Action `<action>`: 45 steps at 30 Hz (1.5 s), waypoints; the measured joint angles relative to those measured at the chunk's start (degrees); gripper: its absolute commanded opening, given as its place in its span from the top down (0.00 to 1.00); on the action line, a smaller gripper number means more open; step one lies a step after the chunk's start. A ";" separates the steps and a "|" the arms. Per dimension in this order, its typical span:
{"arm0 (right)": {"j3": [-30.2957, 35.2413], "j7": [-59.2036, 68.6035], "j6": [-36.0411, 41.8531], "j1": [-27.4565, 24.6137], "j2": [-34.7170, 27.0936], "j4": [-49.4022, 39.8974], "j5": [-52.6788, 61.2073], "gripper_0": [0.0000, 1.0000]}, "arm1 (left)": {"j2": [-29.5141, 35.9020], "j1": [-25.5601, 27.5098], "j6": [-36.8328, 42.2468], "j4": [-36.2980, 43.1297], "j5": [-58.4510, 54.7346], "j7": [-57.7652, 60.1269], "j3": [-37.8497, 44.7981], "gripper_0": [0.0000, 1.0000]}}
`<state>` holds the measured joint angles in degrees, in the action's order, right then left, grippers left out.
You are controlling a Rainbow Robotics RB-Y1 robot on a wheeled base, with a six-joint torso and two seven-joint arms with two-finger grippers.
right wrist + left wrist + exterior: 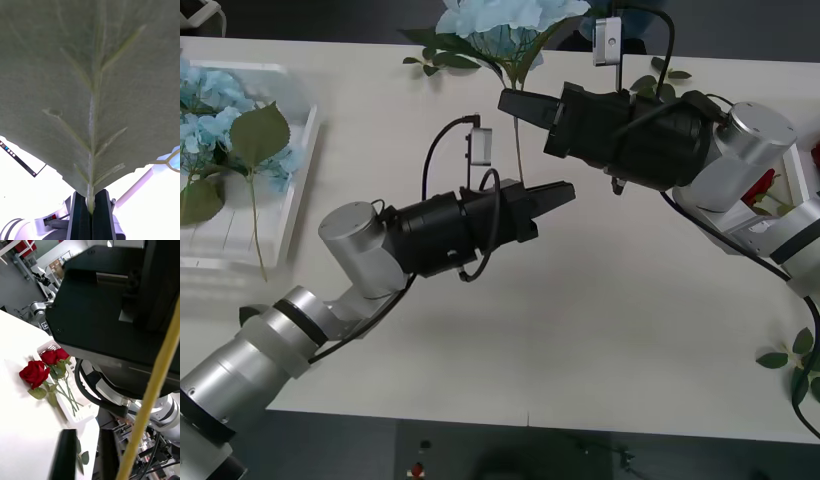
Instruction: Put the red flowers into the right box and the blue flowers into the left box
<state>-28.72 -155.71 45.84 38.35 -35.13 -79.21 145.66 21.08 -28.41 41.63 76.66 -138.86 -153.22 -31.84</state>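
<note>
White table (600, 330) — left box (298, 180), right box (797, 180), leaf sprig (792, 362).

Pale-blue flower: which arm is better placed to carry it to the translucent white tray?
Left. The right gripper pinches the stem of the pale-blue flower, but the translucent white tray lies on the robot's left. The closing left gripper sits beside the hanging stem, probably ready to take it.

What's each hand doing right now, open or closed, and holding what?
Right hand: closed on a blue flower stem, lifted above the table.
Left hand: nearly closed, holding nothing, its fingers beside that stem.
</note>
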 measured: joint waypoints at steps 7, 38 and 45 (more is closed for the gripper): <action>0.03 0.00 -0.03 0.00 0.00 0.00 0.00 0.47 | 2.46 0.00 0.00 0.00 -1.80 0.00 -0.01 1.00; 0.07 0.84 -2.02 0.18 -17.37 -0.09 -15.20 0.00 | 23.33 -8.38 21.79 0.00 29.80 32.19 30.19 1.00; 0.08 26.30 5.99 2.47 -31.35 -0.24 -25.73 0.00 | 32.54 -10.78 33.01 0.03 40.38 51.64 33.05 1.00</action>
<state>-28.65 -129.41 51.83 40.82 -66.48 -79.46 119.93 53.62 -39.18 74.64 76.69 -98.48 -101.57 1.21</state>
